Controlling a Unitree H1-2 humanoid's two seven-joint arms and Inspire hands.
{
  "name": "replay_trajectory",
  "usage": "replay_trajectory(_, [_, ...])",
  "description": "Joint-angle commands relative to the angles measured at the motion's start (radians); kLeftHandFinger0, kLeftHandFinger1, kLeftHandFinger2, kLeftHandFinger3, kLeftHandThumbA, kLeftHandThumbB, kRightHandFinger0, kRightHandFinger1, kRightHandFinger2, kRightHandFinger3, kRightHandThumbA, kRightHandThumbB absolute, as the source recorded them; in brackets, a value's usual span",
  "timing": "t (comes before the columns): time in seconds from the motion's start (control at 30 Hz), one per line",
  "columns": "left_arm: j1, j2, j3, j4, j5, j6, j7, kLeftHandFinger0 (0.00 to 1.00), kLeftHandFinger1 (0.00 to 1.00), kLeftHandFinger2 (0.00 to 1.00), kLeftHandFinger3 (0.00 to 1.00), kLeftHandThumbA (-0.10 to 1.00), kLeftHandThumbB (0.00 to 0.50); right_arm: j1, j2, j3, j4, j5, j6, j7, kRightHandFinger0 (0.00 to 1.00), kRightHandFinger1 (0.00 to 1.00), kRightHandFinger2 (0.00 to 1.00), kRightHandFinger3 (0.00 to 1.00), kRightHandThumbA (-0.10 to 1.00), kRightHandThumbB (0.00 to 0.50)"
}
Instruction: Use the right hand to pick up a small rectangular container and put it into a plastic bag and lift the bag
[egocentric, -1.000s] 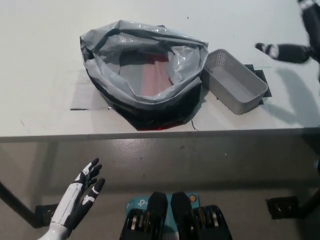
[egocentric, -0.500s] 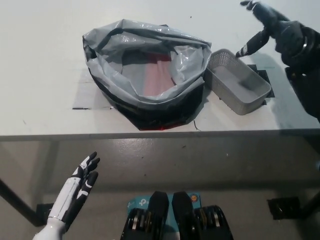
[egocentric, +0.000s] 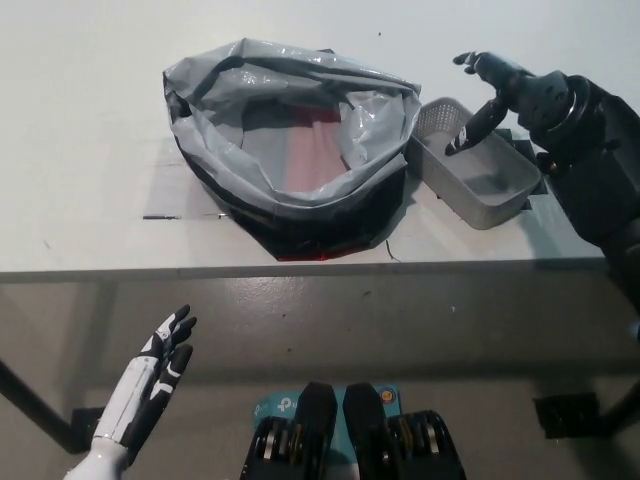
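Head view. We see the small rectangular container (egocentric: 470, 168), a pale mesh-walled basket, standing empty on the white surface (egocentric: 80, 120), just beside the right edge of the plastic bag (egocentric: 290, 150), whose grey mouth gapes upward. The container's long axis runs obliquely, from its far end near the bag's rim toward the near right corner of the surface. Our black right hand (egocentric: 495, 90) hangs over that far end, fingers (egocentric: 465, 135) spread apart and holding nothing; one fingertip dips to the container's far rim or just inside it, though we cannot tell whether it touches. The container therefore lies directly beneath and slightly nearer than the fingers, so we judge that the coming grasp calls for a short descent with the fingers straddling the narrow width, across the long axis. The bag's opening lies to the left of this hand, close enough that the transfer should be a brief sideways carry. Our white left hand (egocentric: 150, 385) rests low at the lower left, below the surface edge, fingers extended and empty, well apart from both objects; the right hand is plainly the nearer.
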Motion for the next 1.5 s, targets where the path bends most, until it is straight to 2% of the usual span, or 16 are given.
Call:
replay_trajectory(0.0, [0.008, 0.008, 0.01, -0.03, -0.005, -0.04, -0.003, 1.0, 1.0, 1.0, 1.0, 0.96, 0.173, -0.061, -0.005, -0.014, 0.014, 0.023, 0.009, 0.053, 1.0, 1.0, 1.0, 1.0, 1.0, 0.5])
replay_trajectory(0.2, [0.013, 0.016, 0.02, -0.044, -0.01, -0.038, -0.006, 1.0, 1.0, 1.0, 1.0, 0.95, 0.177, -0.069, 0.011, 0.002, 0.052, 0.027, -0.005, 0.058, 1.0, 1.0, 1.0, 1.0, 1.0, 0.484])
replay_trajectory(0.47, [0.015, 0.014, 0.02, -0.052, 0.003, -0.039, -0.003, 1.0, 1.0, 1.0, 1.0, 0.94, 0.197, -0.063, 0.021, 0.049, 0.104, -0.018, -0.016, 0.032, 1.0, 1.0, 1.0, 1.0, 1.0, 0.5])
replay_trajectory(0.77, [0.003, 0.017, 0.019, -0.048, -0.001, -0.037, -0.01, 1.0, 1.0, 1.0, 1.0, 0.94, 0.188, -0.051, 0.025, 0.09, 0.204, -0.043, -0.042, -0.022, 1.0, 1.0, 1.0, 1.0, 1.0, 0.5])
replay_trajectory(1.03, [0.005, 0.016, 0.022, -0.047, -0.006, -0.044, -0.009, 1.0, 1.0, 1.0, 1.0, 0.95, 0.193, -0.032, 0.042, 0.105, 0.292, -0.043, -0.096, -0.023, 1.0, 1.0, 1.0, 1.0, 0.99, 0.472])
replay_trajectory(1.1, [0.011, 0.018, 0.023, -0.051, -0.009, -0.047, -0.011, 1.0, 1.0, 1.0, 1.0, 0.94, 0.186, -0.025, 0.046, 0.118, 0.308, -0.051, -0.109, -0.021, 1.0, 1.0, 1.0, 1.0, 0.94, 0.437])
replay_trajectory(1.13, [0.01, 0.018, 0.024, -0.048, -0.011, -0.051, -0.01, 1.0, 1.0, 1.0, 1.0, 0.94, 0.185, -0.024, 0.049, 0.115, 0.322, -0.045, -0.12, -0.028, 1.0, 1.0, 1.0, 1.0, 0.83, 0.39])
replay_trajectory(1.17, [0.008, 0.017, 0.024, -0.045, -0.011, -0.053, -0.01, 1.0, 1.0, 1.0, 1.0, 0.94, 0.185, -0.026, 0.05, 0.113, 0.328, -0.044, -0.124, -0.031, 1.0, 1.0, 1.0, 1.0, 0.79, 0.372])
replay_trajectory(1.2, [0.005, 0.014, 0.024, -0.039, -0.014, -0.055, -0.009, 1.0, 1.0, 1.0, 1.0, 0.94, 0.194, -0.023, 0.055, 0.086, 0.345, -0.019, -0.128, -0.055, 1.0, 1.0, 1.0, 1.0, 0.49, 0.297])
replay_trajectory(1.23, [0.004, 0.013, 0.024, -0.036, -0.015, -0.055, -0.009, 1.0, 1.0, 1.0, 1.0, 0.94, 0.196, -0.018, 0.059, 0.061, 0.357, 0.001, -0.131, -0.084, 0.84, 0.82, 0.96, 1.0, 0.32, 0.272])
replay_trajectory(1.27, [0.004, 0.013, 0.024, -0.034, -0.013, -0.056, -0.008, 1.0, 1.0, 1.0, 1.0, 0.94, 0.196, -0.013, 0.063, 0.052, 0.367, 0.003, -0.143, -0.116, 0.57, 0.5, 0.59, 1.0, 0.22, 0.277])
replay_trajectory(1.3, [0.004, 0.012, 0.024, -0.033, -0.013, -0.057, -0.008, 1.0, 1.0, 1.0, 1.0, 0.94, 0.196, -0.009, 0.065, 0.046, 0.374, 0.002, -0.155, -0.141, 0.32, 0.39, 0.55, 1.0, 0.17, 0.278])
replay_trajectory(1.33, [0.008, 0.013, 0.023, -0.035, -0.012, -0.055, -0.008, 1.0, 1.0, 1.0, 1.0, 0.94, 0.195, -0.002, 0.065, 0.045, 0.373, -0.003, -0.168, -0.156, 0.51, 0.69, 0.77, 1.0, 0.14, 0.272])
replay_trajectory(1.37, [0.019, 0.014, 0.021, -0.043, -0.005, -0.047, -0.008, 1.0, 1.0, 1.0, 1.0, 0.96, 0.197, 0.015, 0.063, 0.056, 0.366, -0.023, -0.199, -0.188, 0.9, 1.0, 1.0, 0.87, 0.08, 0.235])
replay_trajectory(1.4, [0.025, 0.015, 0.02, -0.046, -0.003, -0.044, -0.009, 1.0, 1.0, 1.0, 1.0, 0.96, 0.197, 0.022, 0.063, 0.06, 0.366, -0.031, -0.211, -0.201, 0.96, 1.0, 1.0, 0.83, 0.08, 0.235])
replay_trajectory(1.47, [0.025, 0.014, 0.02, -0.041, -0.004, -0.047, -0.009, 1.0, 1.0, 1.0, 1.0, 0.96, 0.183, 0.025, 0.063, 0.06, 0.375, -0.04, -0.25, -0.259, 1.0, 1.0, 1.0, 0.51, -0.06, 0.237])
